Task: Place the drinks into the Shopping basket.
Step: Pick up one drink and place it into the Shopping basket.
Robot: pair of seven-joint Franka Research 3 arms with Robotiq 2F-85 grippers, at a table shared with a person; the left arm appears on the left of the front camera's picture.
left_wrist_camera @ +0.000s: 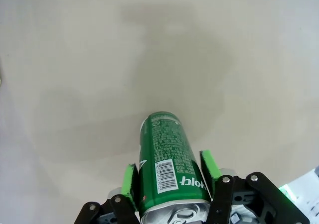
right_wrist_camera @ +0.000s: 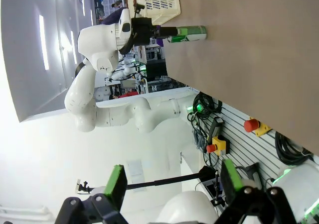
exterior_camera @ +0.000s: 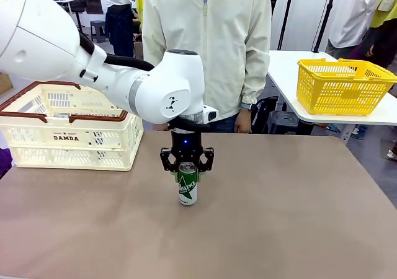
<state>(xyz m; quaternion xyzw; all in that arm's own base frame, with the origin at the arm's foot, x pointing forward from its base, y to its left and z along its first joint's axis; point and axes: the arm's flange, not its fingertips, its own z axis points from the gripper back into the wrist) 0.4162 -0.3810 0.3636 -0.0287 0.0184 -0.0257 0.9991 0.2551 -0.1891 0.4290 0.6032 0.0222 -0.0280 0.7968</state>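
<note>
the green can (exterior_camera: pixel 187 184) stood upright on the brown table (exterior_camera: pixel 298 217), near its middle, with the left gripper (exterior_camera: pixel 187 168) come straight down over its top. in the left wrist view the green pads (left_wrist_camera: pixel 129 184) sat flush against both sides of the can (left_wrist_camera: pixel 169 165) just under the silver lid, so the jaws looked closed on it near the rim, though the can's base seemed to rest on the table, not lifted. the right gripper (right_wrist_camera: pixel 173 182) was held well away from the table, its two pads wide apart with nothing between them.

as a judgement, the can should have handled as a small, stiff, smooth cylinder: thin aluminium walls, glossy printed skin, likely slippery against hard fingers but fair against soft pads. whether it was full i could not tell (a full one would be heavier and firmer, an empty one easy to dent), so a moderate squeeze seemed wise. the high grip near the rim, where the wall is stiffest, looked sound, if a little prone to swing.

the shopping basket (exterior_camera: pixel 68 144) sat at about ten o'clock from the can, well apart, a cream slotted plastic crate with a dark red-brown rim and rigid straight walls; the table surface was matte and plain.
</note>
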